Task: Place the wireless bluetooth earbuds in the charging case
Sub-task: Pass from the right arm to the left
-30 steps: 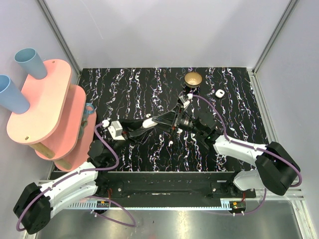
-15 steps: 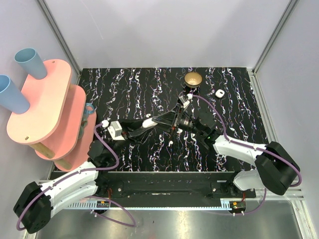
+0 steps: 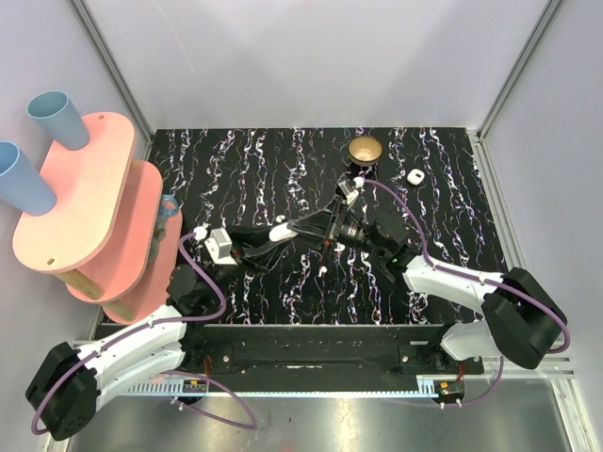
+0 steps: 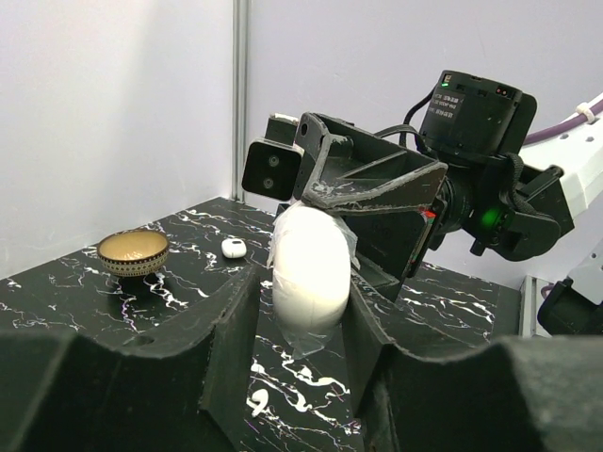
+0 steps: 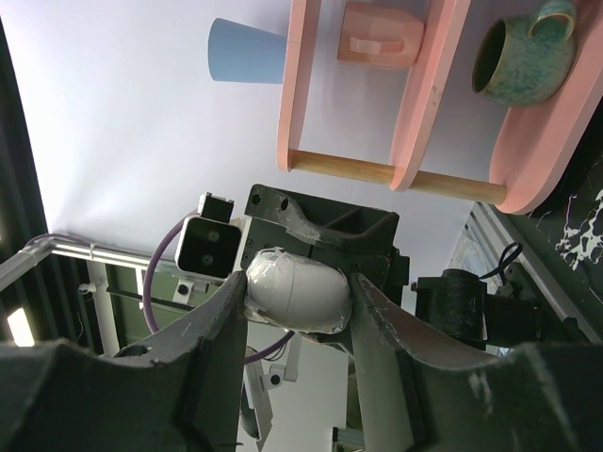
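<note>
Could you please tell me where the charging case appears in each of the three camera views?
Top external: charging case mid-table, slightly left of centre.
Left wrist: charging case at picture centre, upright.
Right wrist: charging case at picture centre, lying crosswise.
Shared landmark: the black marbled table, at the right edge in the right wrist view.

I see my left pincer [image 3: 275, 234] and right pincer [image 3: 294, 226] blocking mid-bench [image 3: 226, 169]; open room far left, beside the gold dish [image 3: 365, 149].
</note>
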Tool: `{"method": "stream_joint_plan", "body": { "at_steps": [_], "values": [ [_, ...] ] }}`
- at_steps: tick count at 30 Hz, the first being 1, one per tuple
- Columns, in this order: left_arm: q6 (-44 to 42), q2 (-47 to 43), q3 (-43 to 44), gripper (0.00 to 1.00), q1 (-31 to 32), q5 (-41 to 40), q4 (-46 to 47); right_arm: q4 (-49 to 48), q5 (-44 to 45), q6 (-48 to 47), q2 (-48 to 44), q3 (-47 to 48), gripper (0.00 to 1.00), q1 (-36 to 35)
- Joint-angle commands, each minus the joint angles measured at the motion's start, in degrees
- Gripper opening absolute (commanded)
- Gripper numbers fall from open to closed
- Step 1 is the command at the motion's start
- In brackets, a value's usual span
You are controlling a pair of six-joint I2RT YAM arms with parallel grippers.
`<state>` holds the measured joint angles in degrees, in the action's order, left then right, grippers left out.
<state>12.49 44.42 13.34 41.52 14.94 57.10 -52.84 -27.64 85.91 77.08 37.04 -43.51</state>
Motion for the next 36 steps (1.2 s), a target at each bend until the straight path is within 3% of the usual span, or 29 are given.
{"method": "stream_joint_plan", "body": {
  "at_steps": [1, 8, 17, 27, 36],
  "values": [
    [0.5, 0.4, 0.8, 0.43, 0.2, -0.5, 4.3, -3.8, -0.5, 0.5, 0.3, 0.2, 0.01, -0.2],
    [0.9, 1.0, 0.8, 0.48, 0.3, -0.4, 5.5, -3.8, -0.5, 0.6, 0.4, 0.1, 0.01, -0.2],
    [0.9, 1.2, 0.7, 0.38, 0.5, -0.7, 5.5, -4.3, -0.4, 0.6, 0.5, 0.1, 0.01, -0.1],
    [1.3, 1.8, 0.8, 0.46, 0.5, -0.1, 5.5, -4.9, -0.4, 0.8, 0.5, 0.1, 0.01, -0.2],
    [1.2, 1.4, 1.0, 0.46, 0.6, -0.8, 5.8, -4.9, -0.3, 1.0, 0.6, -0.2, 0.01, -0.2]
  ]
}}
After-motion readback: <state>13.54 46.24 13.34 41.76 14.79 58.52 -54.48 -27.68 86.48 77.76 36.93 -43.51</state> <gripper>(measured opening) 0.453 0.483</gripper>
